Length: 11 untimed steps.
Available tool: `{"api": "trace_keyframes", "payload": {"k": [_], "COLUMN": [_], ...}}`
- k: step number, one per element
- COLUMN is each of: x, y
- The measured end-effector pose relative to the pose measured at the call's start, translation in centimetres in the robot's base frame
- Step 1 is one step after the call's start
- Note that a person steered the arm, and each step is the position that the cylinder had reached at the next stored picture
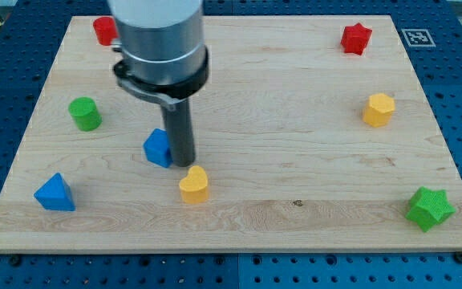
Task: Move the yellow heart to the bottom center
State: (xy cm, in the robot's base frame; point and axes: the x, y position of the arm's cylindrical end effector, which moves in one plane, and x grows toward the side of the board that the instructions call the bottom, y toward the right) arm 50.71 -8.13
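Observation:
The yellow heart lies on the wooden board, left of centre and in the lower half. My tip stands just above the heart, close to its upper left edge; I cannot tell if they touch. A blue block sits right beside the rod on its left.
A blue triangle lies at the lower left. A green cylinder is at the left. A red block is at the top left, partly behind the arm. A red star, a yellow hexagon and a green star are at the right.

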Motion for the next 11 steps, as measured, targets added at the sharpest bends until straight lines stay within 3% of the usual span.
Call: {"api": "trace_keyframes", "payload": {"k": [1, 6, 8, 11], "x": [0.2, 7.3, 8.1, 8.1], "y": [-2.0, 3.5, 3.6, -1.2]}}
